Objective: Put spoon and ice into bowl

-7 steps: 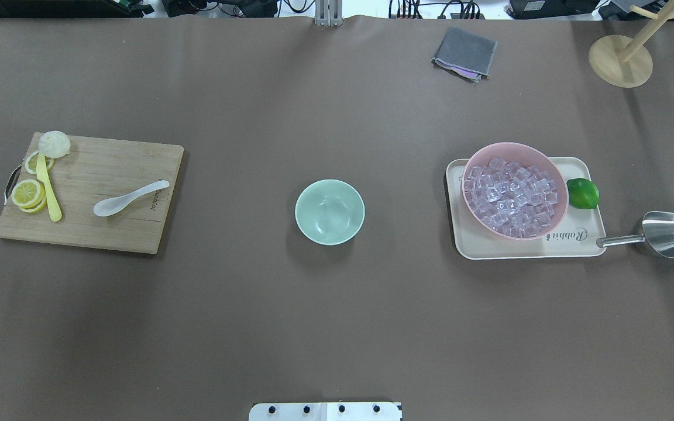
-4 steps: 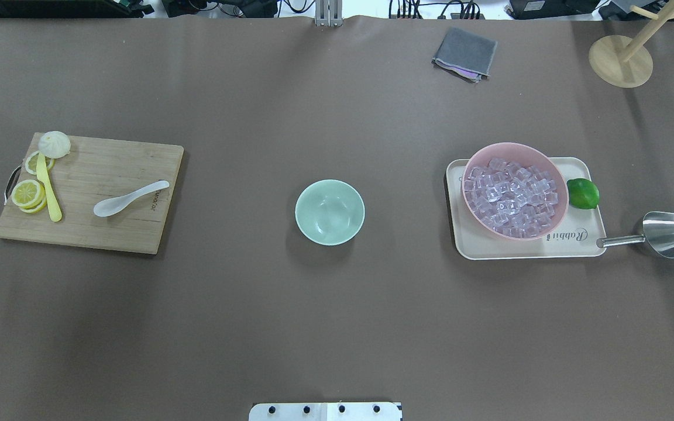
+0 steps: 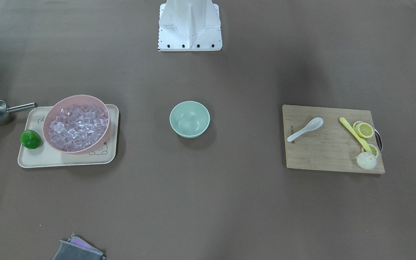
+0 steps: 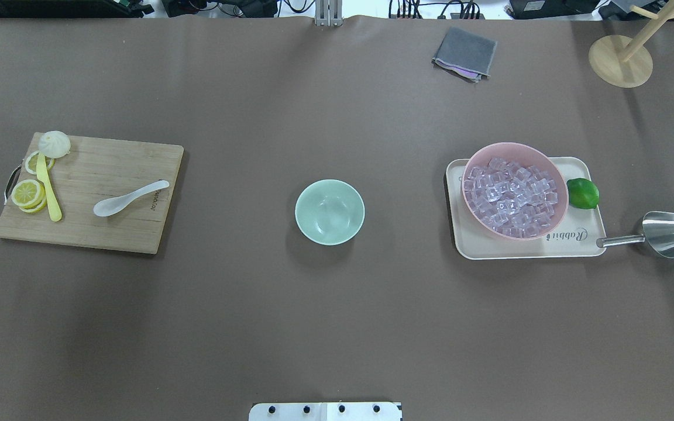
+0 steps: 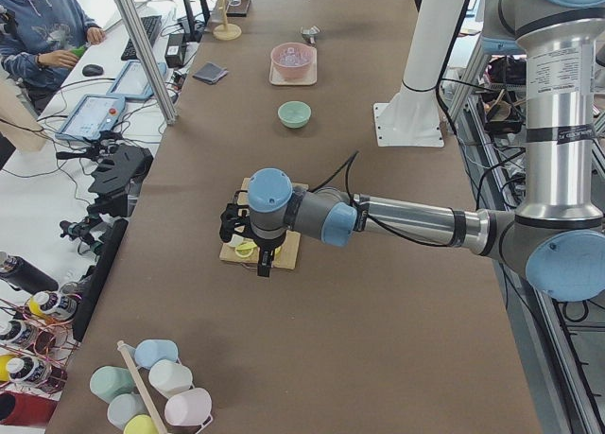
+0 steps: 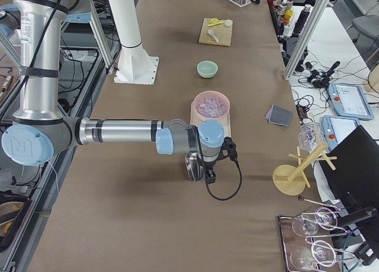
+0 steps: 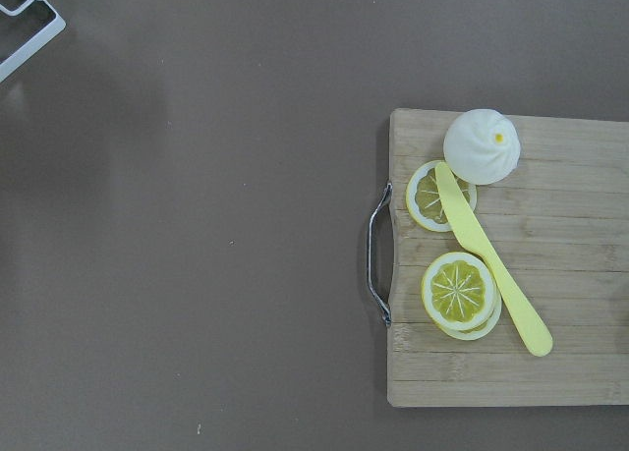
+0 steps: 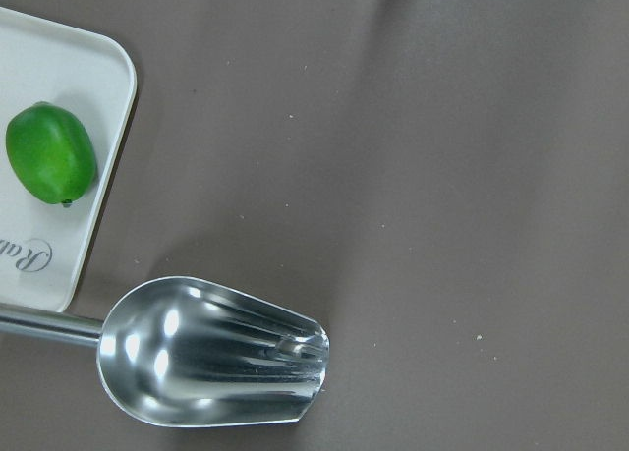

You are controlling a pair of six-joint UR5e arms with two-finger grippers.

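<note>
The white spoon [image 4: 129, 197] lies on the wooden cutting board [image 4: 109, 234] at the left, or at the right in the front-facing view [image 3: 304, 129]. The mint-green bowl [image 4: 329, 211] stands empty at mid-table. Many clear ice cubes [image 4: 512, 197] fill the pink bowl [image 4: 512, 144] on the right. Neither gripper shows in the overhead view; only my left gripper's tip shows at the right edge of the front-facing view. In the exterior left view my left gripper [image 5: 257, 259] hangs over the cutting board's end. In the exterior right view my right gripper [image 6: 208, 176] hangs over the steel scoop [image 6: 192, 165]. I cannot tell whether either is open or shut.
The board also holds lemon slices [image 4: 27, 193], a yellow utensil [image 4: 48, 190] and a white bun [image 4: 54, 144]. The pink bowl and a lime [image 4: 583, 193] sit on a cream tray [image 4: 489, 248]. The steel scoop [image 4: 664, 234] lies right of it. A grey cloth [image 4: 466, 52] and wooden stand [image 4: 621, 61] are at the far edge.
</note>
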